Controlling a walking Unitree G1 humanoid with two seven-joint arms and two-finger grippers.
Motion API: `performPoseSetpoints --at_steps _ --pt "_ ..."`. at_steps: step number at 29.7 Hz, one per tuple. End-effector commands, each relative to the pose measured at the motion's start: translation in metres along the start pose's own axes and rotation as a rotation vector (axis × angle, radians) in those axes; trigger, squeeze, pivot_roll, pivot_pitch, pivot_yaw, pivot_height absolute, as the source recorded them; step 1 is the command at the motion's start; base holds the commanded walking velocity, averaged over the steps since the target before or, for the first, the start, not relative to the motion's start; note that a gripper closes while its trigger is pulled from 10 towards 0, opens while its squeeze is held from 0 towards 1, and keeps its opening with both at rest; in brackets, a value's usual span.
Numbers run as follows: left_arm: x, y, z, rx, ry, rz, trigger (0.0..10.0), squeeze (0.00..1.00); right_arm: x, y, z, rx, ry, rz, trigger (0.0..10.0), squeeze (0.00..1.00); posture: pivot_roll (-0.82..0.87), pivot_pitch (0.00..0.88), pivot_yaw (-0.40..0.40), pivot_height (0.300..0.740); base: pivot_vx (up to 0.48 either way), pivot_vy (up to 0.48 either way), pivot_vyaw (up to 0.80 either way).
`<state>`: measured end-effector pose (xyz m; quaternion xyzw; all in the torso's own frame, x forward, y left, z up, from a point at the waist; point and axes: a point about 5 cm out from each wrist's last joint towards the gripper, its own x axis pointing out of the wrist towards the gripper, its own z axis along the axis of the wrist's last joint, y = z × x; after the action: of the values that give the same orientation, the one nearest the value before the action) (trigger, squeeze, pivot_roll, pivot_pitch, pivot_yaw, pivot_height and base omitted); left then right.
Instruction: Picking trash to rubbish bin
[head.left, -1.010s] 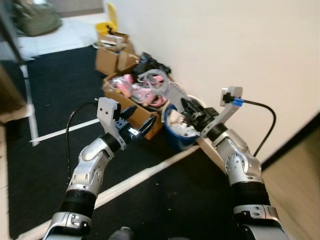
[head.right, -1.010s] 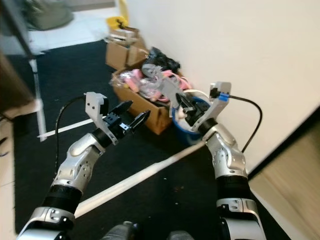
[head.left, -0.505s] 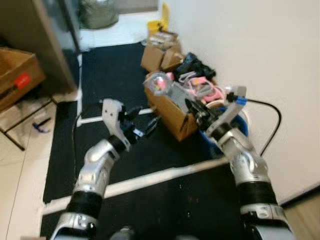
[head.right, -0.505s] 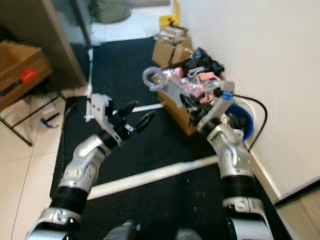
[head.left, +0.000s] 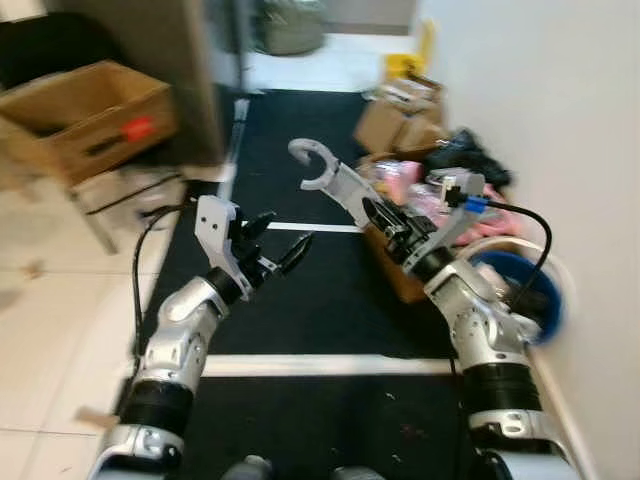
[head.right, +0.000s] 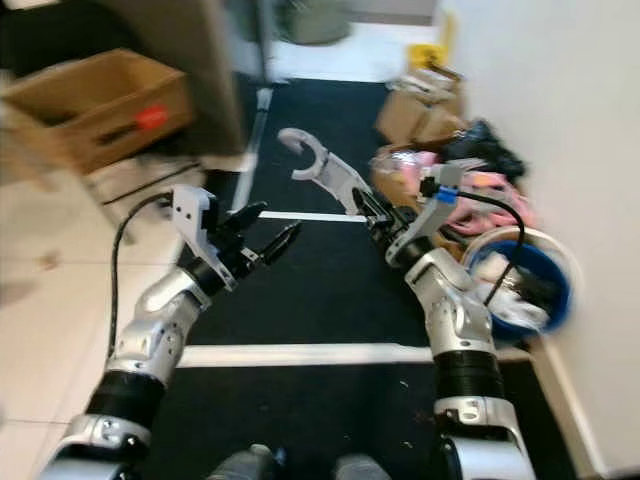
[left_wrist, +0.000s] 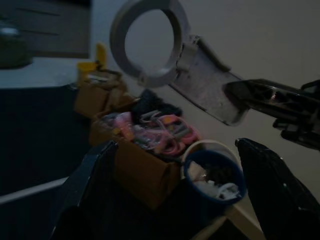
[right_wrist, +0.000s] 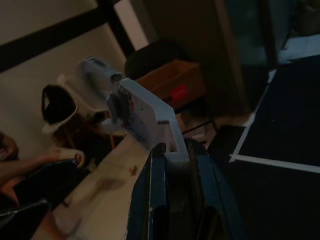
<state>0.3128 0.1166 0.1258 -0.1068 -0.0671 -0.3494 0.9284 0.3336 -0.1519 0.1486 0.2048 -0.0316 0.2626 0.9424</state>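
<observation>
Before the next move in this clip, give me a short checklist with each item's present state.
1. Right gripper clamped on the grey plastic part: ok, the fingers are shut on its flat end.
2. Part held off the floor: ok, it sticks up over the black mat.
3. Left gripper free: ok, fingers open and holding nothing.
4. Blue bin located: ok, it stands against the wall on the robot's right, already holding trash.
5. Part above the bin: not ok, it points away from the bin, toward the cardboard box.
6. Path to the bin: cannot tell, the right arm hides part of it and the head views are blurred.
</observation>
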Motion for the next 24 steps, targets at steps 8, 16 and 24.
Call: performPoseSetpoints --at_steps 8,16,24 --pt "0.0004 -0.0007 -0.0024 -0.015 0.012 0.008 10.0 0.00 -0.0006 -0.0017 0.0003 0.012 -0.004 -0.008 10.0 0.00 -0.06 0.000 -0.043 0.740 0.000 0.000 0.77" --pt "0.0003 -0.0009 -0.0017 -0.014 0.007 0.007 10.0 0.00 -0.0008 -0.0030 0.0003 0.034 -0.008 -0.021 10.0 0.00 -0.06 0.000 -0.041 0.740 0.000 0.000 0.53" --pt "-0.0001 -0.0020 0.0002 -0.011 -0.010 -0.005 10.0 0.00 -0.0001 -0.0035 -0.0002 0.043 -0.002 -0.029 10.0 0.00 -0.06 0.000 -0.041 0.740 0.274 0.000 0.00"
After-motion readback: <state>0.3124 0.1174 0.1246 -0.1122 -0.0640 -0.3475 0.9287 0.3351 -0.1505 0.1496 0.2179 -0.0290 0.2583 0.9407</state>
